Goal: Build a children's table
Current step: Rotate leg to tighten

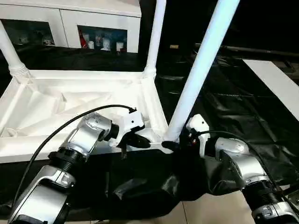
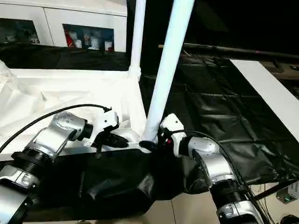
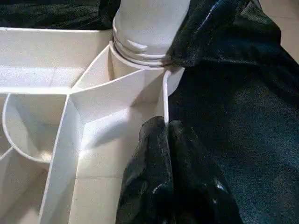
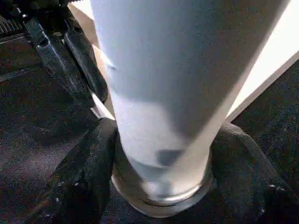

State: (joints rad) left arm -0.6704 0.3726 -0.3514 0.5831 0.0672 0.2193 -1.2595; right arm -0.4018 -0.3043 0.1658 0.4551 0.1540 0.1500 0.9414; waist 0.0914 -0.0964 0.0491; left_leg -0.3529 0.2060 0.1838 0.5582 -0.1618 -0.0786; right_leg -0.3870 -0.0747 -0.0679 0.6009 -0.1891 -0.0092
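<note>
**Upturned children's table on black-sheeted surface, both pincers at its near corner**

Surroundings. A white cabinet (image 1: pixel 70 18) with glass doors is seen beyond the far edge of the surface (image 1: pixel 243 107), small bottles and jars being visible behind the glass. The surface is covered by a black sheet, which is crumpled and hangs over the near edge. A white board (image 1: pixel 275 79) is laid on the sheet well to the right.

Task item. The children's table (image 1: pixel 56 105) is laid upside down on the surface, ribbed underside up. Three legs are seen standing in corner sockets: the far-left leg (image 1: pixel 9 51), the far-right leg (image 1: pixel 156 32), and the near-right leg (image 1: pixel 203 60), which leans to the right. The near corner is crowded by both pincers and the bunched sheet.

Left arm. The silver forearm is brought in from the lower left, a black cable arching over it. The left pincer (image 3: pixel 166 128) is closed, its black fingertips pinched on the thin rim of the tabletop just beside the near-right socket.

Right arm. The forearm is brought in from the lower right. The right pincer (image 4: pixel 161 154) is set around the base of the near-right leg, one black finger (image 4: pixel 81 172) on each side, at the socket collar.
</note>
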